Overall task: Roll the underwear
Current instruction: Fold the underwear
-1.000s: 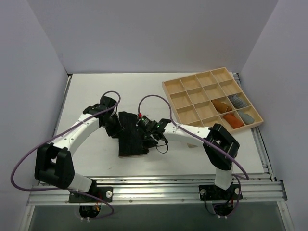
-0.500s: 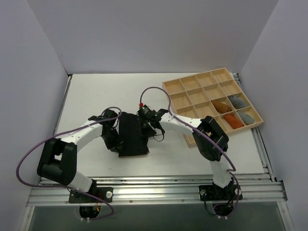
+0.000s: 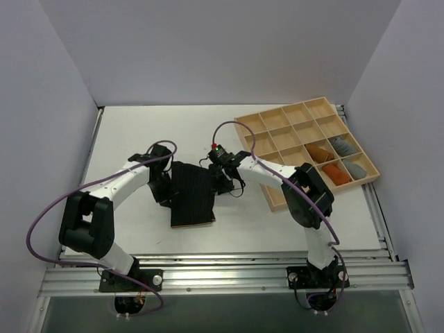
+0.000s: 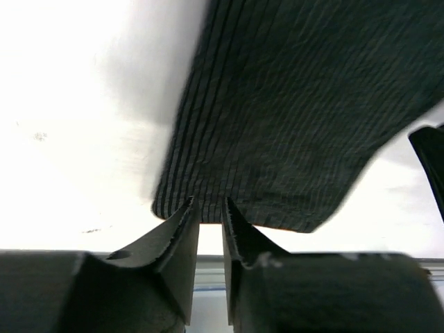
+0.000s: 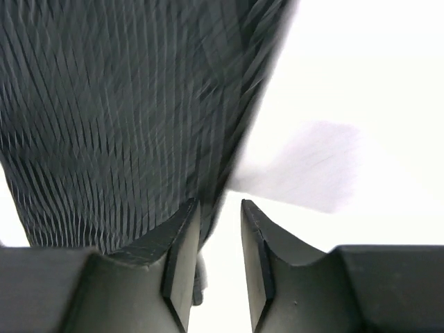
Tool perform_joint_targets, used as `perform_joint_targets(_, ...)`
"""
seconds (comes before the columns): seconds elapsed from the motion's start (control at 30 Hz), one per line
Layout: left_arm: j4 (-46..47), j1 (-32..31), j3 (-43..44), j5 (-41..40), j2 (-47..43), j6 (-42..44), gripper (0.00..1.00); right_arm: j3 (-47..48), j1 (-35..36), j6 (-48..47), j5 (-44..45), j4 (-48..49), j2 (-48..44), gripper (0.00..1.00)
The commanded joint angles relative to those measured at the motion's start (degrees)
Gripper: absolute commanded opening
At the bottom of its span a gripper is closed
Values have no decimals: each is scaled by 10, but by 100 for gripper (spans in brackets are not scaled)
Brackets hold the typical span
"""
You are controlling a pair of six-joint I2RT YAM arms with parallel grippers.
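The underwear [image 3: 192, 198] lies flat on the white table as a black ribbed strip, with a thin pale band at its near end. My left gripper [image 3: 165, 189] sits low at its left edge. In the left wrist view the left gripper [image 4: 209, 203] has a narrow gap with only table showing through, and its tips hover above the underwear, short of its hem. My right gripper [image 3: 220, 179] is at the far right corner. The right wrist view shows the right gripper [image 5: 220, 205] open beside the underwear's [image 5: 118, 118] edge, nothing between the fingers.
A wooden compartment tray [image 3: 280, 108] stands at the back right, close behind the right arm. Its right-hand cells hold orange rolls [image 3: 335, 172] and grey rolls [image 3: 341, 144]. White walls close in the left, back and right. A metal rail runs along the near edge.
The right gripper has slid from the garment's near right side up to its far right corner. The left gripper dipped toward me along the left edge, then came partway back.
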Motion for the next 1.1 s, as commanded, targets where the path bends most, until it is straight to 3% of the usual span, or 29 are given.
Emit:
perform_joint_targets(0.0,-36,4,61,-37,-10,25,29,33,-41,-23,13,-24,-25,29)
perform_joint_targets(0.4,-4,85,148,6,134,101,39,118,-65,-54,-59,13,59,38)
perform_joint_targets(0.8,38,93,283,101,258,148,38,117,-68,-25,-6,2,88,35)
perform_joint_targets(0.87,48,92,291,107,272,148,34,117,-69,-18,7,2,89,33)
perform_joint_targets(1.0,80,82,302,133,290,156,34,109,-69,-4,37,-4,73,7)
perform_joint_targets(1.07,78,75,314,118,282,159,37,75,-71,16,52,-3,56,4)
